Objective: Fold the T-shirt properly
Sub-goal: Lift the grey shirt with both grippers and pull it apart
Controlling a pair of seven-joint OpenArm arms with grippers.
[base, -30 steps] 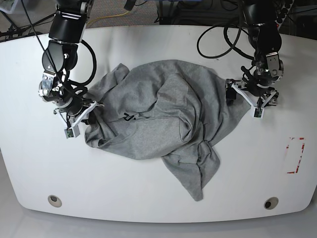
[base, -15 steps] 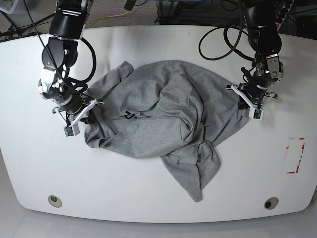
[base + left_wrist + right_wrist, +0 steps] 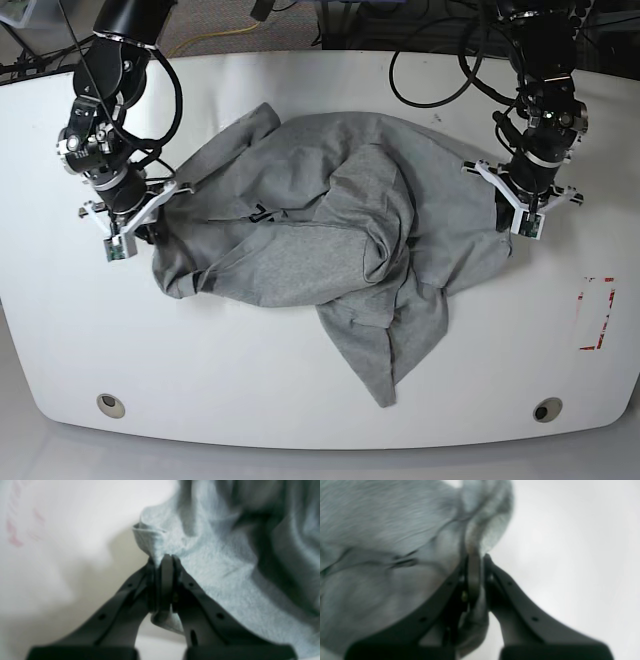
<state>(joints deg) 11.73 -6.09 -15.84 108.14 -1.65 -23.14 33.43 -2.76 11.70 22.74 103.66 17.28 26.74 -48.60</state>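
The broad white desk with rounded front corners [image 3: 250, 400] carried the rumpled light heather-grey cotton T-shirt [image 3: 290, 265]. Red marks [image 3: 597, 313] showed on its surface, near the side of the left arm.

You see the T-shirt [image 3: 300, 240], grey fabric, lying unfolded and rumpled across the table, creased through the middle, one section extending toward the near edge.
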